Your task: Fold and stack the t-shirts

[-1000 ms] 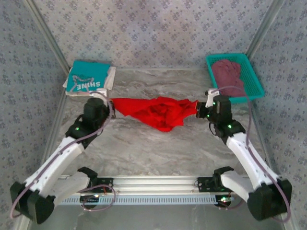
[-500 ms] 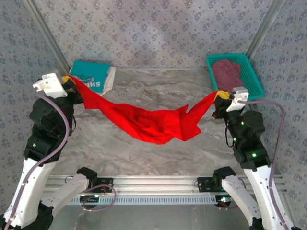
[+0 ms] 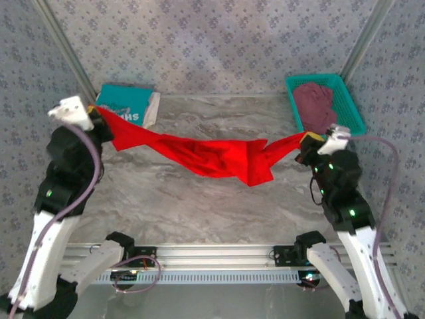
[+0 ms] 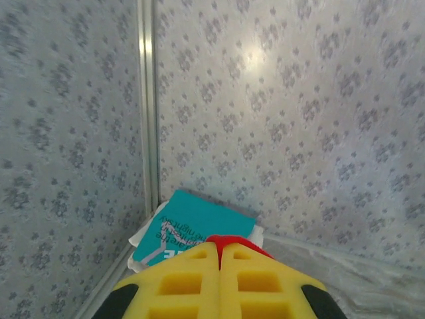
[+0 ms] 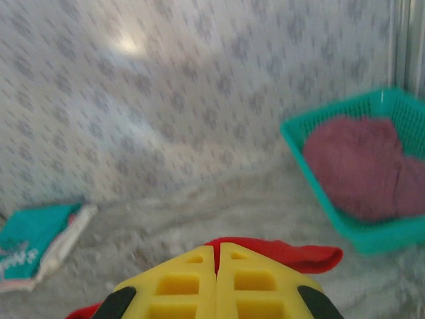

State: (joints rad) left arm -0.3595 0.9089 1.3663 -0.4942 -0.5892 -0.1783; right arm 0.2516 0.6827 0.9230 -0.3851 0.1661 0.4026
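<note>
Table (image 3: pixel 219 206): grey marbled top, pale veining, walled on three sides by patterned panels.

Far left corner: folded teal t-shirt (image 3: pixel 125 106), white lettering up, lying flat on a folded white t-shirt (image 3: pixel 153 110) whose edge shows along the right side. The stack sits close against the corner post.

Far right corner: teal mesh basket (image 3: pixel 354 114) resting on the surface, long side running along the right wall. Crumpled maroon t-shirt (image 3: pixel 315 105) inside it.

Near edge: aluminium rail (image 3: pixel 212 253) across the front, both arm bases bolted to it.

Centre: red t-shirt (image 3: pixel 219 158) sags across mid-table; contact between its lowest fold and the surface cannot be told.
</note>
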